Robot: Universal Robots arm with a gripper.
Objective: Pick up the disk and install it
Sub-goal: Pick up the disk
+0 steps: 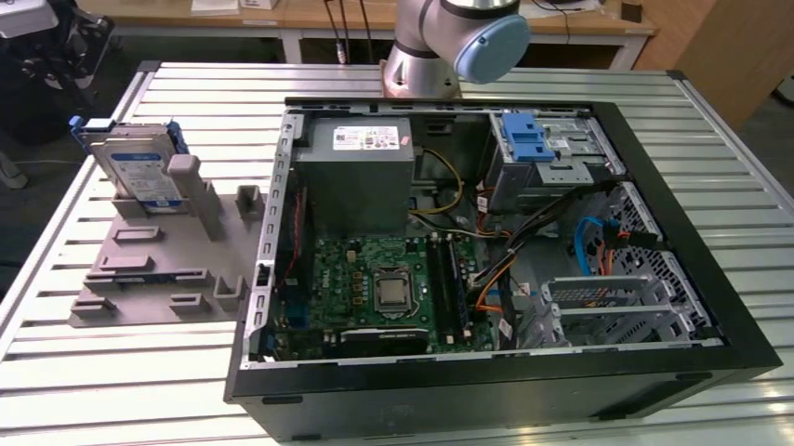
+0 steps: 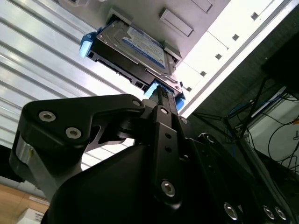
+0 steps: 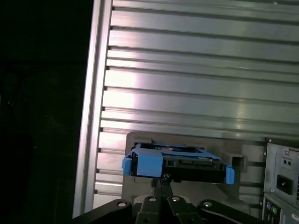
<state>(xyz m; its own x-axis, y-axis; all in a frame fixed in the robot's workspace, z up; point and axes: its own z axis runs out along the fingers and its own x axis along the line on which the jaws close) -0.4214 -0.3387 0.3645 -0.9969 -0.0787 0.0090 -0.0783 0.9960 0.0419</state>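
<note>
Evidently the gripper [image 3: 159, 180], fingers together (gripping nothing), faces the disk [image 3: 187, 164].

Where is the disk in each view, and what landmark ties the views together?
Exterior view: the disk stands on edge in the grey fixture, at the exterior view's left, beside the computer case.
Second wrist view: the disk appears close ahead, label showing.
First wrist view: the disk shows edge-on, blue bracket facing.
Shared landmark: the slatted metal table.
</note>
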